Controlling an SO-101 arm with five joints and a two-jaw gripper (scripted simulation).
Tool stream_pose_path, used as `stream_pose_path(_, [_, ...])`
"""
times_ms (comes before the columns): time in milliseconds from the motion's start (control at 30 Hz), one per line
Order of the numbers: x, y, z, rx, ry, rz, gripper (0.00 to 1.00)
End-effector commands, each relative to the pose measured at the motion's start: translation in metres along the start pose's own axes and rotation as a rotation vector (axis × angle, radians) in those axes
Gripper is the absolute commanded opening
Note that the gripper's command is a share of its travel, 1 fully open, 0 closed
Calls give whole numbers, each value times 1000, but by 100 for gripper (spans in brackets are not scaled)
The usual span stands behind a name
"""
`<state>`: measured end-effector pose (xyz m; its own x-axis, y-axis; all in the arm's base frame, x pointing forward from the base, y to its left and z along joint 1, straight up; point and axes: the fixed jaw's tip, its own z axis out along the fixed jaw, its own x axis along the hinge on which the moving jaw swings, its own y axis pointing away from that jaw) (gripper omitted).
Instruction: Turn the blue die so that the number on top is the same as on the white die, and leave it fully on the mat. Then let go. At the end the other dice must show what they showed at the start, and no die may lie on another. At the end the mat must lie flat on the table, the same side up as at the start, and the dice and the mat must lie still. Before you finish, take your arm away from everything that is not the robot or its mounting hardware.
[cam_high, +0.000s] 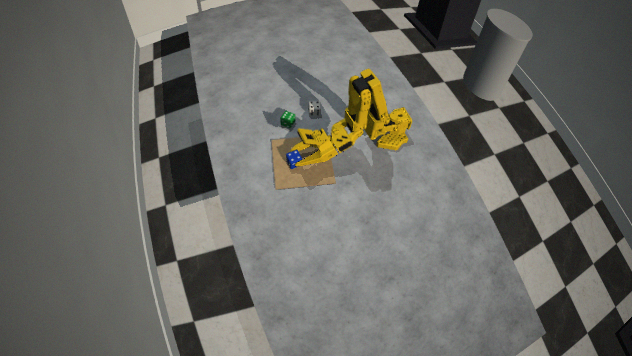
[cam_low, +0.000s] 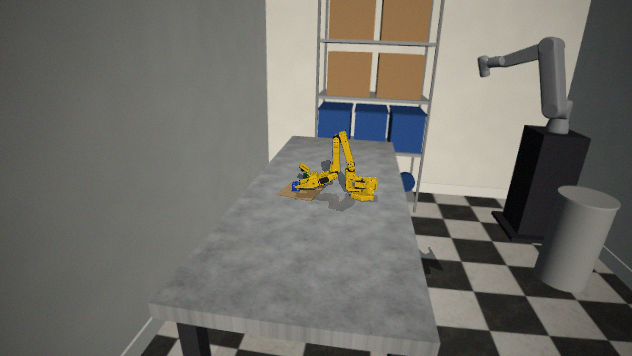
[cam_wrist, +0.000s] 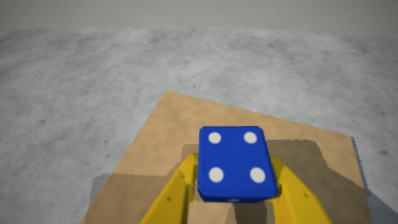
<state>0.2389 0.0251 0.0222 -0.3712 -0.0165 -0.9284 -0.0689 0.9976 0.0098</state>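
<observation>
Dice number three on the grey tabletop (cam_high: 350, 260): one blue die (cam_high: 294, 158), one green die (cam_high: 287, 118) and one white die (cam_high: 314, 108). One tan mat (cam_high: 305, 177) lies on the tabletop, and one yellow arm (cam_high: 367, 107) reaches across it from its base.

End effector (cam_high: 297, 158) is clamped on the blue die, its two yellow fingers pressed against opposite sides of the cube above the mat. Seen from the wrist view, the blue die's face toward the camera shows four white pips in a square, and that face tilts slightly away toward the far tabletop. Being a cube, the die has no long axis; its edges run roughly in line with the fingers.

Green and white dice sit off the mat, near each other but apart, just beyond its far edge. Pips on the white die are too small to count from the top view.
</observation>
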Motion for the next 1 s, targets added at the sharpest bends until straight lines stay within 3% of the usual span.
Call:
stream_pose_path(0, [-17,-1,3,3,-81,8,1])
stream_pose_path(300, [-17,-1,3,3,-81,8,16])
stream_pose_path(667, [-17,-1,3,3,-81,8,18])
stream_pose_path(967, [-17,-1,3,3,-81,8,26])
